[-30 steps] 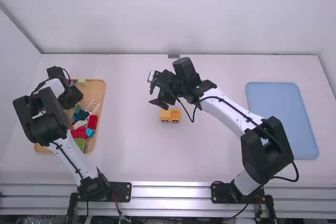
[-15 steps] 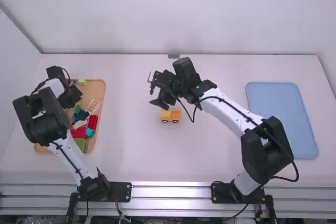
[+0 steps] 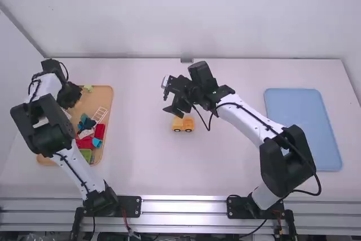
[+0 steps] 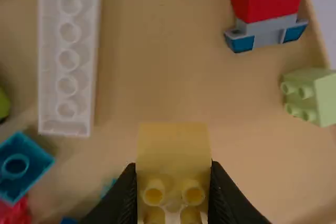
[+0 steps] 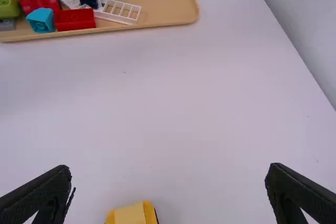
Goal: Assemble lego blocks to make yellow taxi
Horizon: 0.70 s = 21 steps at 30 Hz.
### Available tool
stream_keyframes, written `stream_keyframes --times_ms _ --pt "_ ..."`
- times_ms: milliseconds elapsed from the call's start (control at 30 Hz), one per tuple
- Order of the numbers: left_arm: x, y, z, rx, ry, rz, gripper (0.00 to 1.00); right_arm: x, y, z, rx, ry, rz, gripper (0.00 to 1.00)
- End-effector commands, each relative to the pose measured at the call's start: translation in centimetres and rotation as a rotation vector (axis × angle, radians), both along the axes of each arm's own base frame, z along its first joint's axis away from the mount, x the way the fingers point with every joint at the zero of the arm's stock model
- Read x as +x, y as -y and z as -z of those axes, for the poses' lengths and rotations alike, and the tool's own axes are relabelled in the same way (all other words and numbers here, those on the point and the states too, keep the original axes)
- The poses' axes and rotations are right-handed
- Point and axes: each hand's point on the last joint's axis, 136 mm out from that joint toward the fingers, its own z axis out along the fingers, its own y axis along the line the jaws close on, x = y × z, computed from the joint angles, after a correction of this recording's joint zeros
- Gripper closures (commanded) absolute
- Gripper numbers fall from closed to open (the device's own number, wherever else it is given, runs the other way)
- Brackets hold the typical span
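See blue tray [image 3: 302,128] at right | see wooden tray [image 3: 102,95] at left | see left gripper [image 3: 68,95] over its far part, clamped on block | see right gripper [image 3: 176,110] around middle, fingers apart | see yellow taxi [image 3: 183,124] on table [image 3: 169,170], just nearer than right gripper | see studded yellow block [image 4: 174,163] in left gripper

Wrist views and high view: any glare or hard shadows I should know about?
High view: bright streaks along the metal rail, table evenly lit; left wrist view: soft shadow beside the white brick, pale shine on the lower studs of the yellow block; right wrist view: gentle shading across the table, no harsh glare.
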Motion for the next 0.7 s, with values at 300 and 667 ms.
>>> stream_keyframes --times_ms 300,667 --pt "-3.3 3.7 -1.4 -0.110 -0.138 -0.482 0.98 0.9 0.0 -1.5 0.025 0.031 0.009 0.02" --pt "-1.2 15.2 -2.0 -0.109 -0.096 -0.310 0.98 1.2 0.6 -1.4 0.024 0.022 0.020 0.01"
